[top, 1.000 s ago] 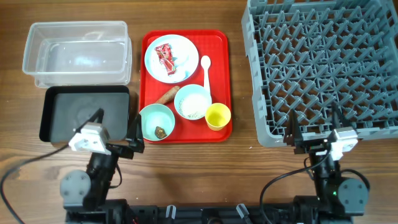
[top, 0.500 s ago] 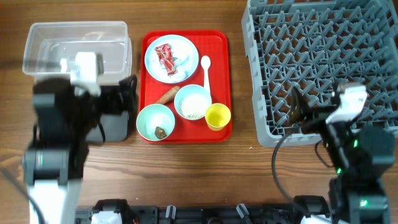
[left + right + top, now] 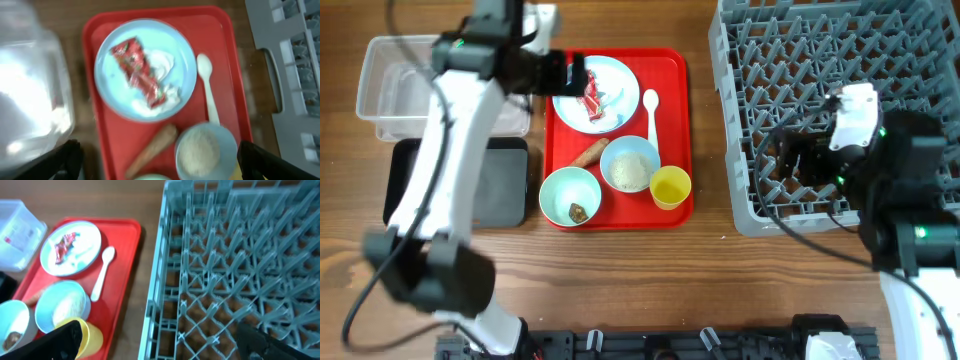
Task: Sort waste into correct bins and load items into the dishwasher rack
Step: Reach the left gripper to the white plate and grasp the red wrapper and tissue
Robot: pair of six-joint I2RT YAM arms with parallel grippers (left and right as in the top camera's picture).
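Left arm: up from its low rest at the near table edge, now stretched across the black tray (image 3: pixel 510 200) and clear tub (image 3: pixel 390 80) toward the red tray (image 3: pixel 670 70).
Left gripper (image 3: pixel 568 76): jaws spread wide, nothing held; hangs just beside the left rim of the pale blue plate (image 3: pixel 620 112).
Right gripper (image 3: pixel 788 162): also moved forward from its rest; wide open, empty, above the near-left part of the dishwasher rack (image 3: pixel 920 60).
Waste: unmoved. Red strip (image 3: pixel 588 90) and paper wad (image 3: pixel 162 62) on the plate, carrot stick (image 3: pixel 588 154) on the tray, brown lump (image 3: pixel 578 211) in the mint-green bowl (image 3: pixel 549 190), rice (image 3: pixel 632 172) in the pale blue bowl (image 3: pixel 611 158).
Items: yellow cup (image 3: pixel 671 186) and white spoon (image 3: pixel 652 115) on the red tray, as before.
Meaning: probably the opening reach, likely for the strip; nothing sorted or racked yet.
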